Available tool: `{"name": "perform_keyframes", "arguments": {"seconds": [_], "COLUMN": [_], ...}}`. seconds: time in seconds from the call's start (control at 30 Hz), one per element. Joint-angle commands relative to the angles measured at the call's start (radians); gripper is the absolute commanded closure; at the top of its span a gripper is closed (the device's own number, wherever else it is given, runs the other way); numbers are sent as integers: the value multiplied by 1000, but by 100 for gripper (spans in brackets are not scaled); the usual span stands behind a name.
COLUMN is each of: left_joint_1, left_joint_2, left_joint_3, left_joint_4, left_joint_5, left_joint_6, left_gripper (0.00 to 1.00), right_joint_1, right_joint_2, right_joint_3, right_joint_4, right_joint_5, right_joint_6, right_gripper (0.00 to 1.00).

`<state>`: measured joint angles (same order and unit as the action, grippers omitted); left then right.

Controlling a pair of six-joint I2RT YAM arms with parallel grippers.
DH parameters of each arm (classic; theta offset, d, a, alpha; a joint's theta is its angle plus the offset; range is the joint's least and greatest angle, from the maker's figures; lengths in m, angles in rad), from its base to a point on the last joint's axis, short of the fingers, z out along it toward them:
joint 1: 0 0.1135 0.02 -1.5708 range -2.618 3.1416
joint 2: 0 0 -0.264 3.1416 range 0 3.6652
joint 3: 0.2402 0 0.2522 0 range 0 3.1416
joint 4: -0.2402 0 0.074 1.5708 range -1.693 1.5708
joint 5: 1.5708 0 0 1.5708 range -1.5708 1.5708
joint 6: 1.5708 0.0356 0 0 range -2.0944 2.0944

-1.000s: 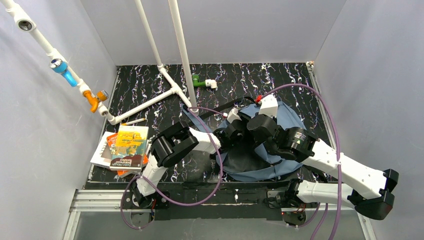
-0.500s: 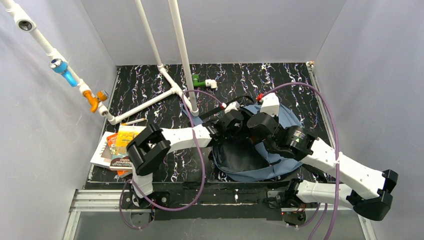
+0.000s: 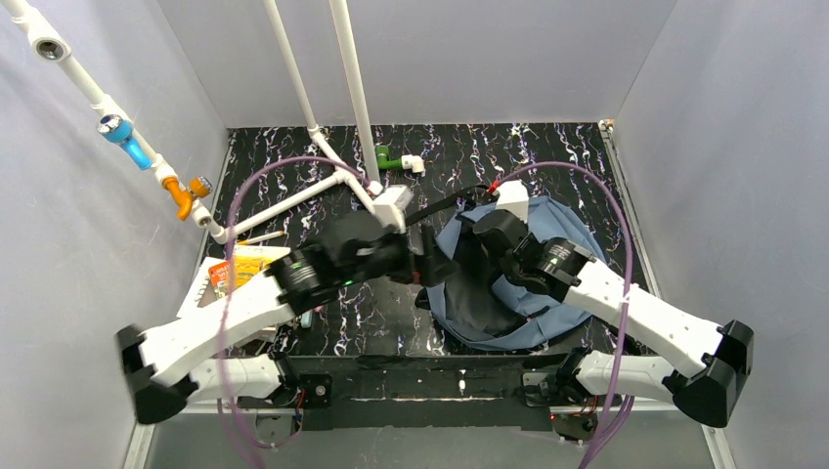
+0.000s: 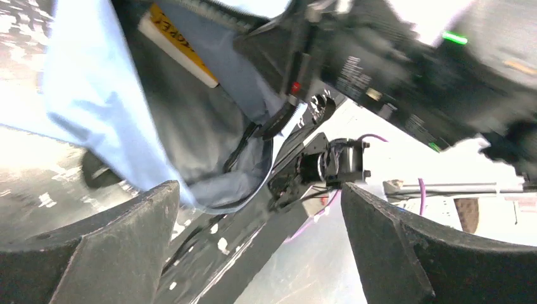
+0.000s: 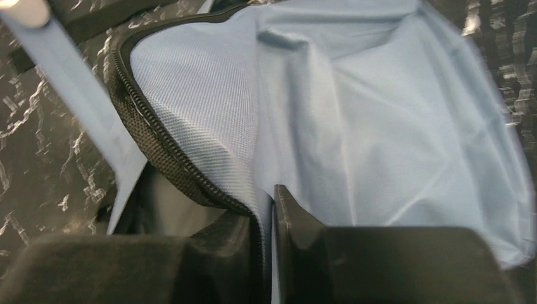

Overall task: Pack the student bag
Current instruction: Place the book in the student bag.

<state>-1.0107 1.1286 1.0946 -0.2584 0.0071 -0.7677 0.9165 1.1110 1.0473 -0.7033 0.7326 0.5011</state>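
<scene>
Pinching the student bag (image 5: 380, 126) at its zip rim, right gripper (image 5: 267, 204) is propping the mouth open. Nearby, left gripper (image 4: 258, 190) is hovering, spread wide and empty.

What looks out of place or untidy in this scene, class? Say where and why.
The books at the left edge of the table lie fanned and crooked, partly hidden by the left arm. The student bag lies slumped, mouth gaping, its zip edge pinched in the right pincer. Nothing looks spilled or broken.
</scene>
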Motion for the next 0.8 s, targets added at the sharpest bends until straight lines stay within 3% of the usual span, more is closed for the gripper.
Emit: {"name": "perform_keyframes", "arguments": {"seconds": [0.0, 0.1, 0.17, 0.2, 0.23, 0.27, 0.37, 0.57, 0.77], "left_joint_1": [3, 3, 1, 2, 3, 3, 2, 3, 2], "left_joint_2": [-254, -422, -500, -528, -552, -572, -589, -574, -642], "left_joint_3": [15, 53, 97, 124, 158, 170, 235, 315, 319], "left_joint_4": [-346, -481, -547, -568, -575, -571, -539, -591, -696], "left_joint_5": [-123, -294, -403, -447, -482, -501, -521, -471, -420], "left_joint_6": [172, 207, 220, 222, 226, 234, 286, 392, 386], "left_gripper": [2, 2, 2, 2, 2, 2, 2, 2, 2], "right_joint_1": [8, 80, 149, 194, 240, 290, 399, 420, 388], "right_joint_2": [30, 39, 54, 68, 95, 130, 291, 633, 819], "right_joint_3": [-77, -103, -72, -56, -40, -19, 82, 244, 291], "right_joint_4": [206, 283, 317, 356, 410, 455, 588, 1008, 1233], "right_joint_5": [-255, -363, -337, -313, -285, -247, -188, -562, -578], "right_joint_6": [-70, -83, -61, -53, -44, -33, 13, 240, 419], "right_gripper": [61, 45, 33, 25, 8, 2, 2, 2, 2]}}
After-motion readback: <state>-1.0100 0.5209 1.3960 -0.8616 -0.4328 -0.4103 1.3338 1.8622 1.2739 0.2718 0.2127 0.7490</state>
